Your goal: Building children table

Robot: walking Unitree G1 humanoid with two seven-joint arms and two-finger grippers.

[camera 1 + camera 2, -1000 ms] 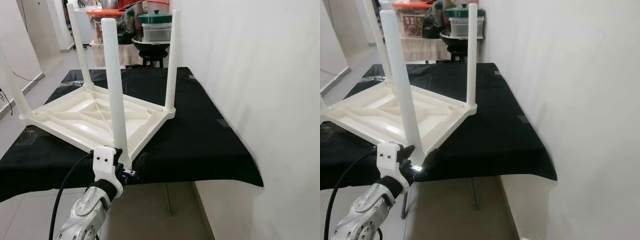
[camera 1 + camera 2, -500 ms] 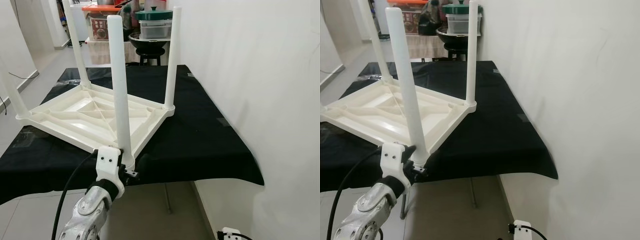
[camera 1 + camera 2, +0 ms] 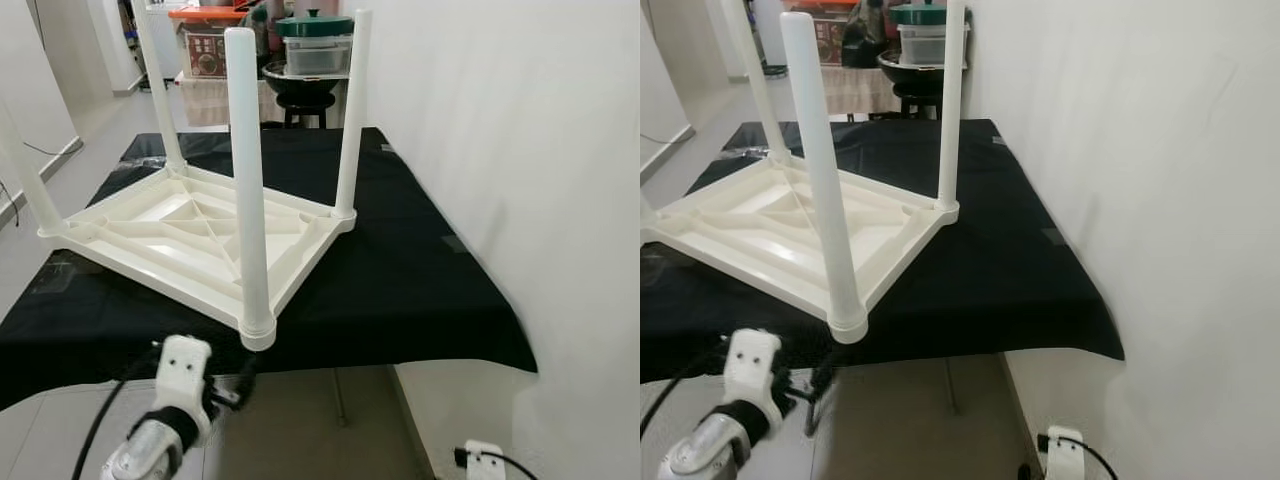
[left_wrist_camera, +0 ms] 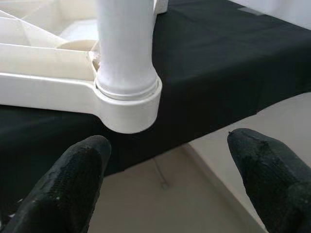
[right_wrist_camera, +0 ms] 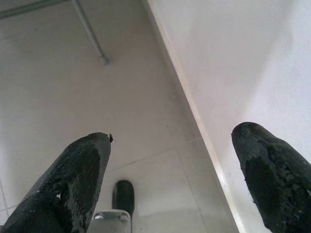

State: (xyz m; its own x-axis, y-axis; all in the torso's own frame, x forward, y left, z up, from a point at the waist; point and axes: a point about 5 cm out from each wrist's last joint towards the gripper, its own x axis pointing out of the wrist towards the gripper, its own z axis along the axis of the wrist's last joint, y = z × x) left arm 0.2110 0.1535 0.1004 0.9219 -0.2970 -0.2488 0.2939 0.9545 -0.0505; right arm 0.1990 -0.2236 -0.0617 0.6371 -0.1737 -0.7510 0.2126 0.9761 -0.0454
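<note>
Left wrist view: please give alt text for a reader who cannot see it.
The left gripper, open, points at the near corner of an upturned white plastic children's table, where a round white leg stands in its corner socket. The table rests on a black cloth, with pale floor below.

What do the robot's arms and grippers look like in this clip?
The left arm is silver metal, ending in a white plastic wrist block with two small dark holes, and a black cable runs alongside it. The left gripper has two long black fingers with a rough, textured surface and rounded tips. The right gripper has matching black fingers and a white wrist block with a black cable.
</note>
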